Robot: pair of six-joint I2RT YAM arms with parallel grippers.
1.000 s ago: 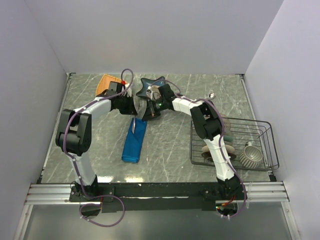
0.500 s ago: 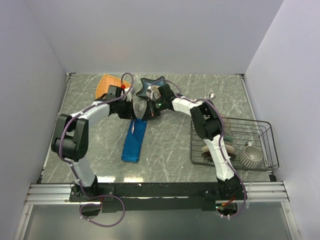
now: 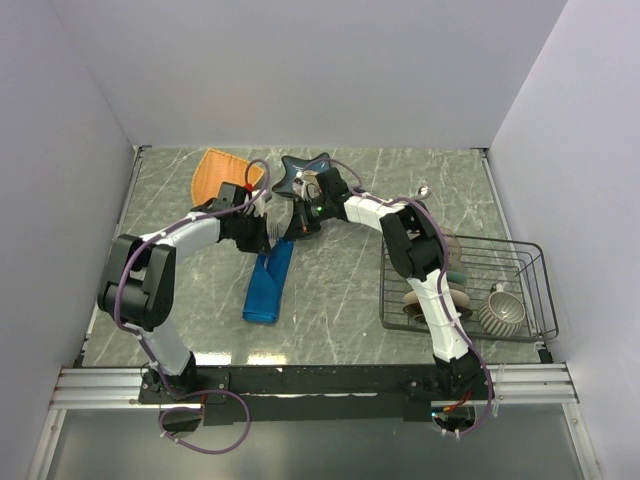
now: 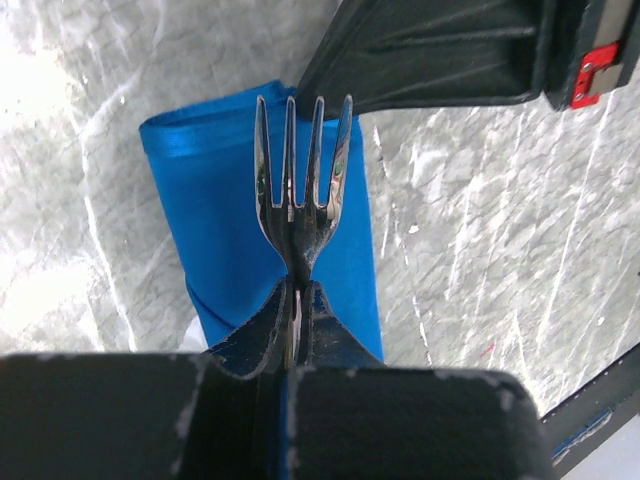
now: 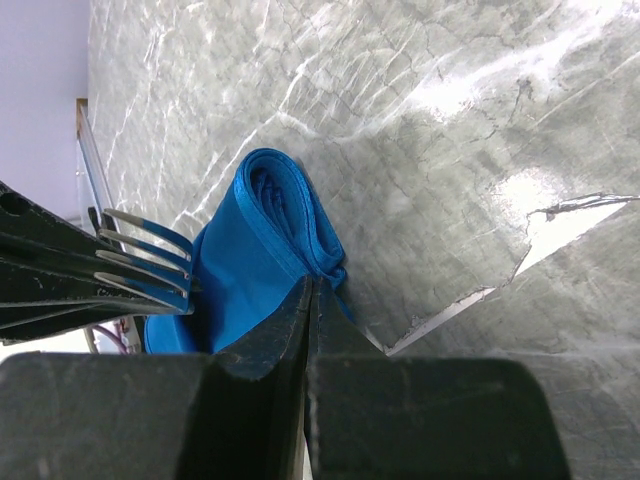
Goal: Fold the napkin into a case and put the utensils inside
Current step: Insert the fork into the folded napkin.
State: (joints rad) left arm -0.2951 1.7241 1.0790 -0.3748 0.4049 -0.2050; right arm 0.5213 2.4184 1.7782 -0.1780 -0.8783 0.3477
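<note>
The bright blue napkin lies folded as a narrow case (image 3: pixel 267 290) in the middle of the table. My left gripper (image 4: pixel 297 290) is shut on the neck of the silver fork (image 4: pixel 300 150), whose tines hang over the case's (image 4: pixel 230 200) upper end. In the top view that gripper (image 3: pixel 262 235) sits just left of this end. My right gripper (image 5: pixel 312 287) is shut, pinching the cloth's edge (image 5: pixel 270 220) at the same end; the fork's tines (image 5: pixel 150 265) show to its left. A small silver thing (image 3: pixel 424 188) lies at the back right, too small to name.
An orange triangular dish (image 3: pixel 215 170) and a dark star-shaped dish (image 3: pixel 300 172) stand at the back, close behind both grippers. A wire rack (image 3: pixel 530 270) with plates and a ribbed bowl (image 3: pixel 503 312) fills the right side. The right arm's dark body (image 4: pixel 440 50) crosses just beyond the fork.
My left arm moved toward the front, carrying the fork along; the tines now meet the case's upper end from the left. The right arm has not moved.
</note>
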